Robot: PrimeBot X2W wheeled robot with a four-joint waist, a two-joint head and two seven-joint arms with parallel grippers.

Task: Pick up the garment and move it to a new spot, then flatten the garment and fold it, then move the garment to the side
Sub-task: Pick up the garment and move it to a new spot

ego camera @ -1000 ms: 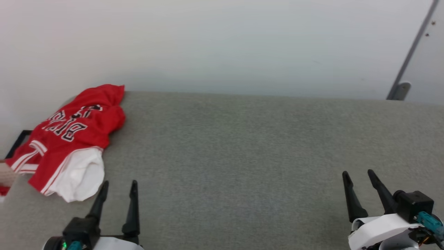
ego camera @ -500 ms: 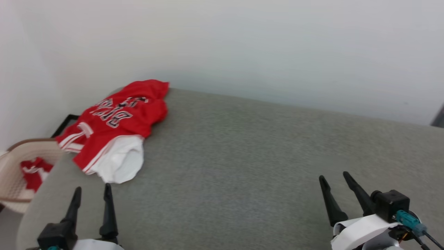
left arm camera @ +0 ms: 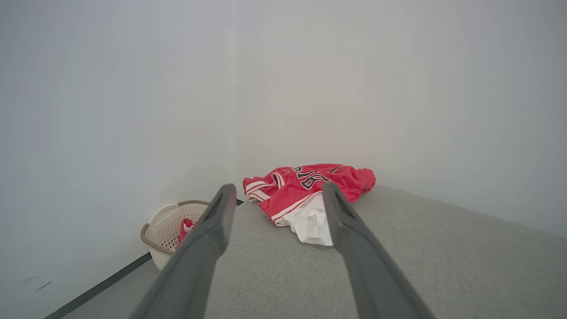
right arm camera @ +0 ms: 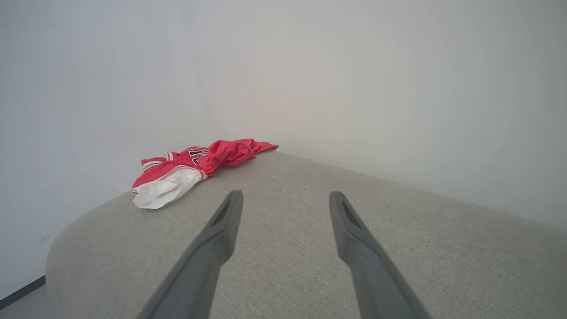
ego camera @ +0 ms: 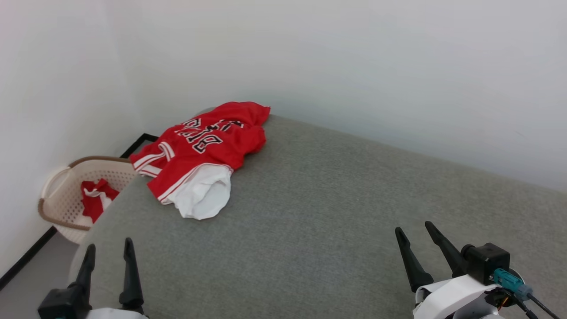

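You've got the garment [ego camera: 208, 148] crumpled at the far-left corner of the grey worktop [ego camera: 332, 212]. L pincer [ego camera: 109, 243] & R pincer [ego camera: 413, 227]: fingers spread, nothing held, both well apart from it.

Red shirt [ego camera: 212, 150] with white sleeve, red-and-white striped trim, black lettering; grey surface [ego camera: 332, 221]; cream basket [ego camera: 62, 208], brown rim; white wall [ego camera: 354, 66].

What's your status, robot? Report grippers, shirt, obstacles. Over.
Left gripper open, empty. Right gripper open, empty. Shirt crumpled at the grey surface's far left corner, untouched. Basket off the left edge, out of the way.
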